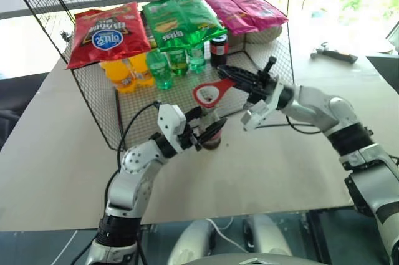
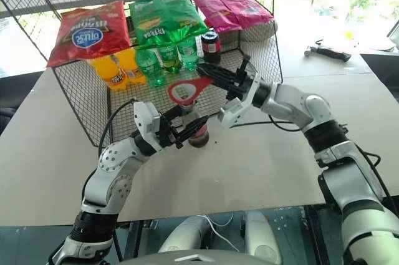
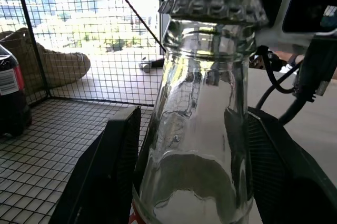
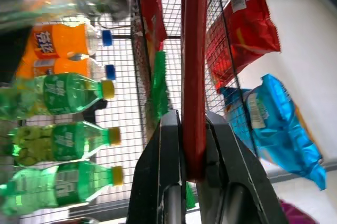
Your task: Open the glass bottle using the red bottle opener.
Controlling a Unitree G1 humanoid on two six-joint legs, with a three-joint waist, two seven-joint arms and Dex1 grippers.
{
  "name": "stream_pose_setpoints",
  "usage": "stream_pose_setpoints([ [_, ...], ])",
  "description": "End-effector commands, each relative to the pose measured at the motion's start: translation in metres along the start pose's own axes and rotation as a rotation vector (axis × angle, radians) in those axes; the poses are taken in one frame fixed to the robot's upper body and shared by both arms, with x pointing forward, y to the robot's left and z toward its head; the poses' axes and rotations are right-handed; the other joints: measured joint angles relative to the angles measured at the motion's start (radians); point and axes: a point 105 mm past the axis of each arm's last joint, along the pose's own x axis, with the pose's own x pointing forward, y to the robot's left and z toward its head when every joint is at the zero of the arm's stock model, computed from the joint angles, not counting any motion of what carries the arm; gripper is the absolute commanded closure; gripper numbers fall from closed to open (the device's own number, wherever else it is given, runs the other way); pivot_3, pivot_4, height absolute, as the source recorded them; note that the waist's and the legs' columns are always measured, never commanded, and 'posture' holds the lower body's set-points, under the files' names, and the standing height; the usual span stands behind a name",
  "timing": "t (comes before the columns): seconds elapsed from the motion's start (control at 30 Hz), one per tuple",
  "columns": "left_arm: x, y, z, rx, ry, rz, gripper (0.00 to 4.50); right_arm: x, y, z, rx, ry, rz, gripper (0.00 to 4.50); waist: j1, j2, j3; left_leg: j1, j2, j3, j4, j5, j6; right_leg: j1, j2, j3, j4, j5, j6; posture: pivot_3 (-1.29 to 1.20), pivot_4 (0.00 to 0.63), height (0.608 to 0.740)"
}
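Opener head sat just above the bottle cap

My left tool (image 1: 209, 133) gripped the upright glass bottle (image 3: 202, 124) on the tabletop (image 1: 262, 171); my right tool (image 1: 234, 77) clamped the red bottle opener (image 1: 212, 92), handle slanting up away from the cap.

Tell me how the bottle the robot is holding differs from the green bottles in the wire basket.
The glass bottle is clear glass with a crimped metal cap; the green bottles are green with yellow screw caps. The glass bottle stands on the table between the left gripper's fingers; the green bottles stand untouched in the wire basket. Both kinds are still capped.
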Motion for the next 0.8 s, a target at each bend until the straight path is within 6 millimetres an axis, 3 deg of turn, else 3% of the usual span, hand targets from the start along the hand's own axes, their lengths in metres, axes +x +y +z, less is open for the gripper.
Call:
stream_pose_setpoints([
  [0.03,0.001,-0.004,0.006,0.019,-0.013,-0.015,2.19,-0.009,0.011,-0.008,0.15,0.086,-0.021,4.5,-0.001,0.0,0.0,0.0,0.0,0.0,0.0,0.0,0.0,0.0,0.0,0.0,0.0,0.0,0.0,0.0,0.15,0.735],
  [0.2,0.001,-0.004,0.006,0.02,-0.012,-0.015,2.19,-0.016,0.04,0.004,0.288,0.101,0.055,4.5,-0.003,0.0,0.0,0.001,0.0,0.0,0.0,0.0,0.0,0.0,0.0,0.002,0.0,0.0,0.0,0.0,0.15,0.735],
  [0.4,0.001,-0.004,0.005,0.019,-0.011,-0.021,2.19,-0.015,0.061,0.025,0.365,0.071,0.102,4.5,-0.001,0.0,0.0,0.001,0.0,0.0,0.0,0.0,0.0,0.001,0.0,0.001,0.0,0.0,0.0,0.0,0.15,0.735],
  [0.57,0.001,-0.004,0.005,0.019,-0.008,-0.023,2.19,-0.004,0.063,0.045,0.361,-0.015,0.112,4.5,0.0,0.0,0.0,0.001,0.0,0.0,0.0,0.0,0.0,0.001,0.0,0.0,0.001,0.0,0.0,0.0,0.15,0.735],
  [0.8,0.002,-0.004,0.004,0.016,-0.009,-0.025,2.19,0.003,0.066,0.05,0.326,-0.042,0.127,4.5,0.004,0.0,0.0,0.001,0.0,0.0,0.0,0.0,0.0,0.001,0.0,-0.002,0.001,0.0,0.0,0.0,0.15,0.735],
])
